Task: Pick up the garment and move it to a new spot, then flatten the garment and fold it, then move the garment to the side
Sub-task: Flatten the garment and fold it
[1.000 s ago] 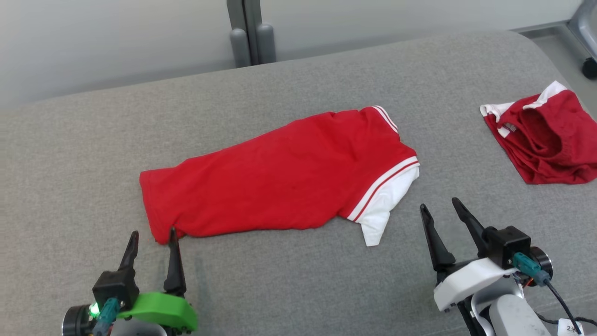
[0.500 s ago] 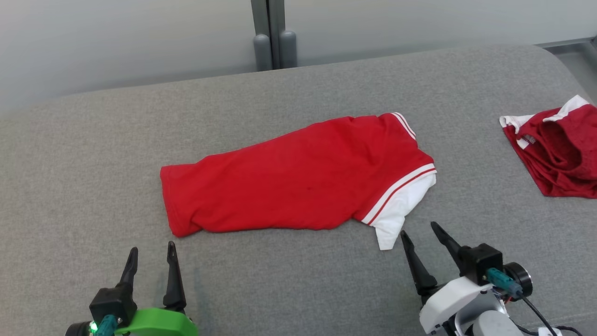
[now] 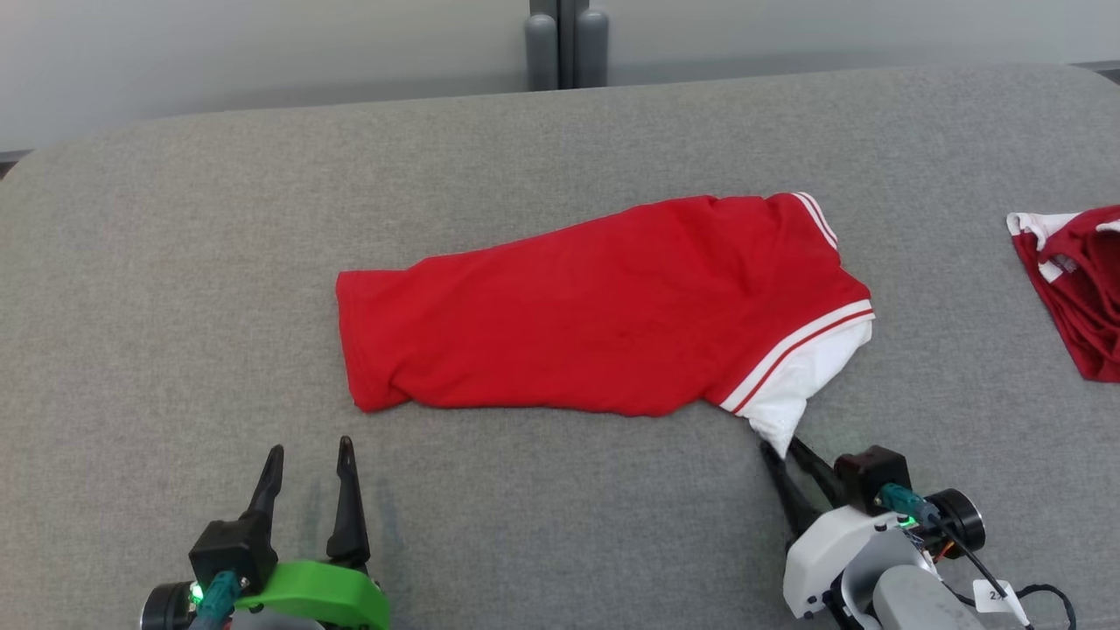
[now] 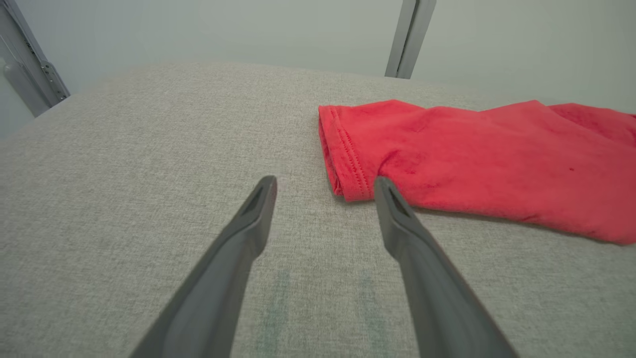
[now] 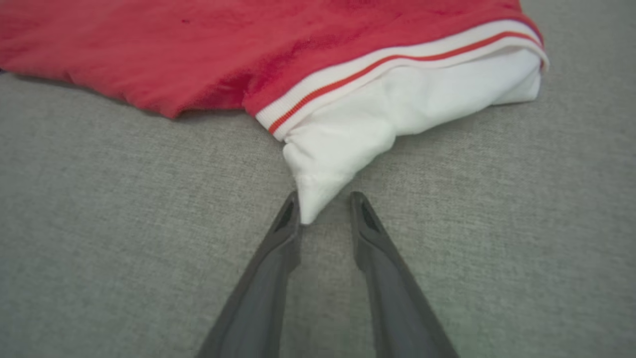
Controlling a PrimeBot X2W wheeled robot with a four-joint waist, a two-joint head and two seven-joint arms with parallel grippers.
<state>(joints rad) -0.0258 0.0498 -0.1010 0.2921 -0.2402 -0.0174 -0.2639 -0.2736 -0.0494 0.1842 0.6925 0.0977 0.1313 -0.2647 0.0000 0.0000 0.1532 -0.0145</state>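
**Right jaws.** My right jaws stand narrow, with a slim gap open between the two dark fingertips (image 5: 289, 216). In the right wrist view the pointed end of the white sleeve (image 5: 397, 114) touches the tip at 11 o'clock and reaches partly into the gap. I cannot tell whether the cloth is pinched. In the head view these jaws sit at 5 o'clock, pointing towards 11 o'clock, and their tips meet the sleeve's lowest corner.

**Left jaws.** My left jaws are wide and hold nothing. Their fingertips (image 4: 262, 199) hover over bare grey fabric. In the left wrist view the red hem (image 4: 343, 149) lies just beyond the tip at 1 o'clock, near it but apart. In the head view these jaws sit at 7 o'clock, pointing to 12 o'clock.

**Garment.** The red shirt (image 3: 604, 324) lies flattened near the middle of the grey fabric-covered desk (image 3: 175, 262). It runs from the hem at 9 o'clock to the sleeve end at 3 o'clock. A white band with a red stripe (image 5: 377, 62) borders the red cloth where the white sleeve emerges.

**Surroundings.** A second red-and-white garment (image 3: 1081, 289) lies crumpled at the desk's 3 o'clock edge, well apart from the shirt. A grey post (image 3: 567, 44) stands behind the desk at 12 o'clock, against a pale wall (image 3: 262, 52).
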